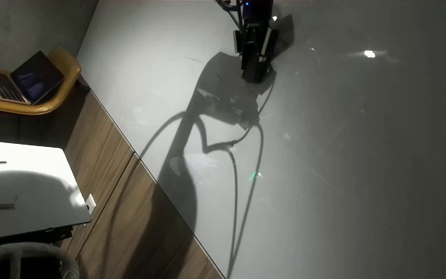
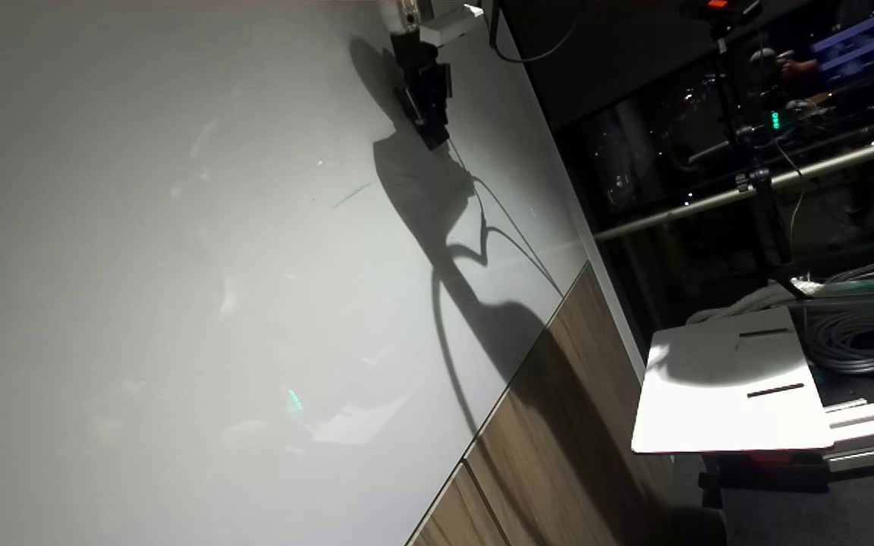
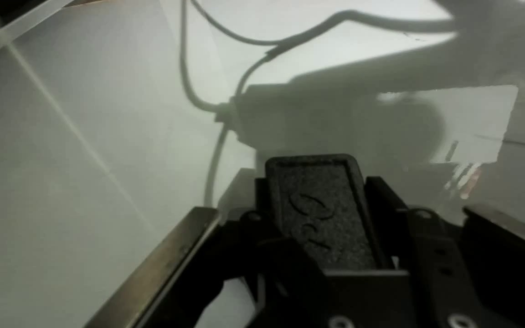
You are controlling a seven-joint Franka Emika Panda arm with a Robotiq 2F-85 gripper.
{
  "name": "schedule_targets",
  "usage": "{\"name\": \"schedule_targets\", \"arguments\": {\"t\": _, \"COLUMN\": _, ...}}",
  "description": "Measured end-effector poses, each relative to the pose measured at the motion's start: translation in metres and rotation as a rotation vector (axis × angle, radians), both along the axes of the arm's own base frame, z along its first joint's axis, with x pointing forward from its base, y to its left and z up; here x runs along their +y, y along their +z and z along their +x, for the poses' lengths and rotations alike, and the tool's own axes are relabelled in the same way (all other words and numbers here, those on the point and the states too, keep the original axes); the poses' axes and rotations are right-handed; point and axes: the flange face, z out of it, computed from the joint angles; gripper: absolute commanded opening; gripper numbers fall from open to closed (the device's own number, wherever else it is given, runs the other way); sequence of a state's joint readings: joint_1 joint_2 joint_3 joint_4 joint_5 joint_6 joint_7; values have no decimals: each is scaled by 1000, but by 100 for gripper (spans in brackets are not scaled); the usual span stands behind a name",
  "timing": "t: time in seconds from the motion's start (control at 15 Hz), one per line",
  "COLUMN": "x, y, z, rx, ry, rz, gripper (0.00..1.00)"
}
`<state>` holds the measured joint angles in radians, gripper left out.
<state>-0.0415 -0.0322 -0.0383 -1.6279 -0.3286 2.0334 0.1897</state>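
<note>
No text is readable. Marks [image 3: 311,219] on the dark block [image 3: 324,212] and a small green display [image 2: 776,120] are illegible.

free room either side of hand [image 3: 317,189]

Black gripper [image 3: 318,193], 2 metallic strips [image 3: 157,266], silver screws [image 3: 461,321].

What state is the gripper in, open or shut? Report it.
The gripper is shut on a dark block: the wrist view shows fingers against both sides.
</note>
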Motion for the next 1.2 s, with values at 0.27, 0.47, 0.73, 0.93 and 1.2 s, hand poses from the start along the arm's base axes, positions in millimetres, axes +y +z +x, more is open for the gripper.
{"name": "schedule_targets", "arguments": {"t": 0.27, "x": -26, "y": 14, "z": -4, "rx": -17, "ry": -21, "rz": -13, "gripper": 48}}
{"name": "schedule_targets", "arguments": {"t": 0.47, "x": -41, "y": 14, "z": -7, "rx": -14, "ry": -37, "rz": -18, "gripper": 48}}
{"name": "schedule_targets", "arguments": {"t": 0.73, "x": -45, "y": 8, "z": -7, "rx": 0, "ry": -41, "rz": -18, "gripper": 48}}
{"name": "schedule_targets", "arguments": {"t": 0.93, "x": -26, "y": -6, "z": 0, "rx": 24, "ry": -8, "rz": -16, "gripper": 48}}
{"name": "schedule_targets", "arguments": {"t": 1.2, "x": 17, "y": -32, "z": 12, "rx": 86, "ry": 60, "rz": -13, "gripper": 48}}
